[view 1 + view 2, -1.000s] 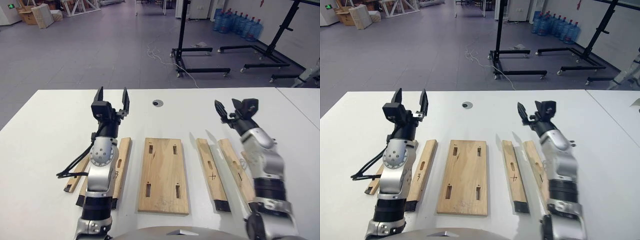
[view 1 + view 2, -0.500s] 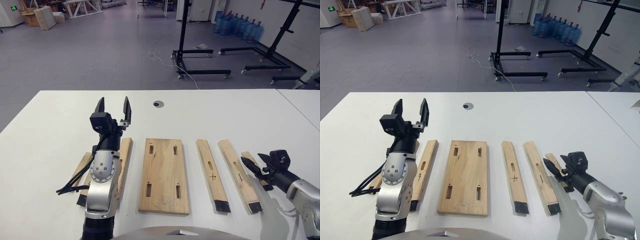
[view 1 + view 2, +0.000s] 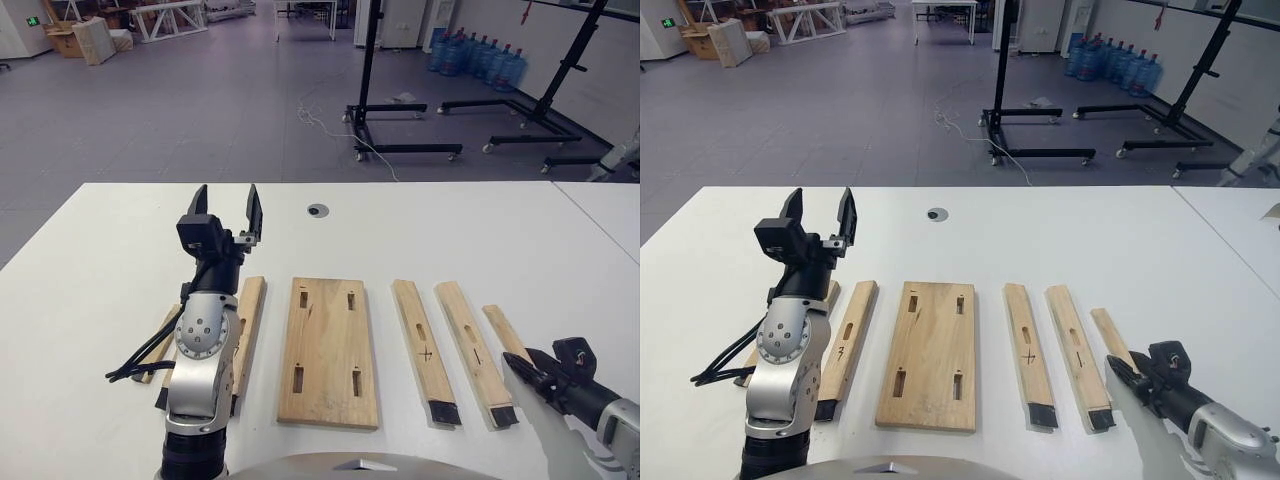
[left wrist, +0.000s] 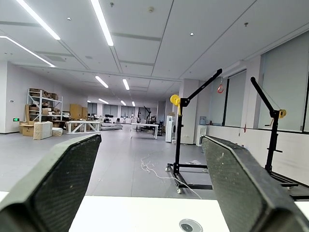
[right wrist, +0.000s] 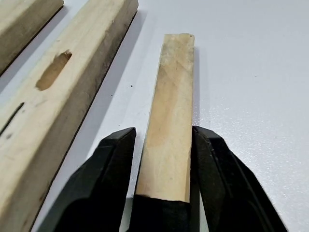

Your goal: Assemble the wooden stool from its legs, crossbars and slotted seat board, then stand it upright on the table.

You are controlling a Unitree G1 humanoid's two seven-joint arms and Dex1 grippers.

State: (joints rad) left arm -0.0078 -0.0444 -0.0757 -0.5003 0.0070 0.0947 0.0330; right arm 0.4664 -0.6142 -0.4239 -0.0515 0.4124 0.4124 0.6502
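While the left gripper hangs above the table with its fingers spread wide and nothing between them, the right gripper is low at the near right, closing around the near end of the short crossbar, one finger on each side. That crossbar lies flat on the table, just beside the outer leg and the inner leg. The slotted seat board lies flat in the middle. The left arm covers part of the left leg and a smaller piece beside it, which is hard to make out
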